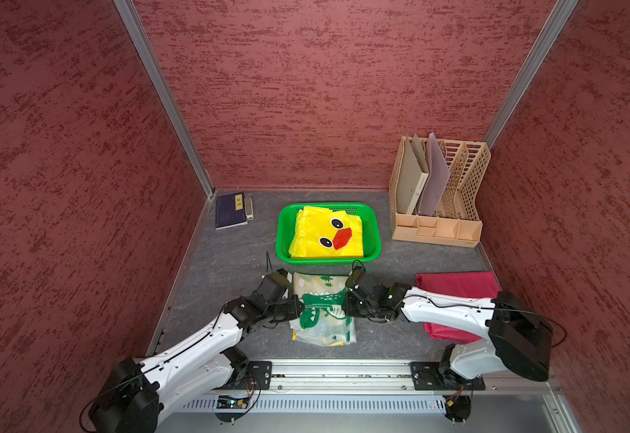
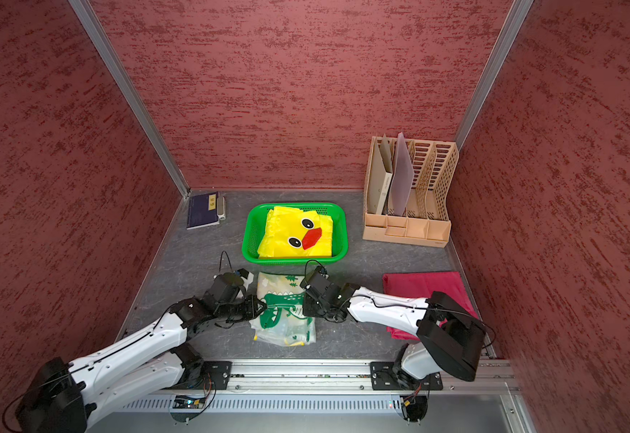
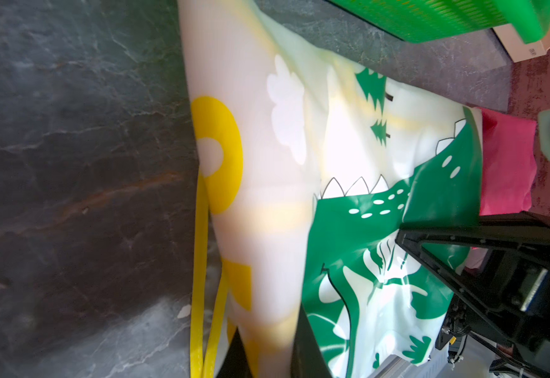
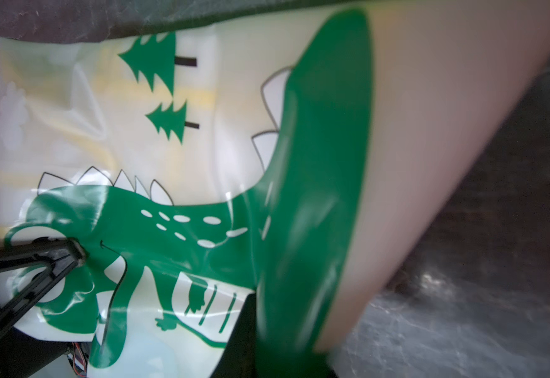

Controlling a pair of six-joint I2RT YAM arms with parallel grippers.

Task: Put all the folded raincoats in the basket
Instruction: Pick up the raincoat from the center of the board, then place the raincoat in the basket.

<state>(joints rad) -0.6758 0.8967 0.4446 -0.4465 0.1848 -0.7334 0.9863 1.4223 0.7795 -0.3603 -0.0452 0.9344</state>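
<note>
Dinosaur raincoat (image 1: 321, 300) gripped both sides, centre frame.
Left claw (image 1: 300, 304) and right claw (image 1: 345, 307) each pinch an edge; it lies on the bench (image 1: 231, 255) just below the green basket (image 1: 328, 259).

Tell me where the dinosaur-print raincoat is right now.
In both top views the dinosaur-print raincoat lies mid-table, just robot-side of the green basket, pinched between the left tool and right tool, red cloth to its right.

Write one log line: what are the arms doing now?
left gripper: shut on dino raincoat | right gripper: shut on dino raincoat | basket: holds duck raincoat
</note>
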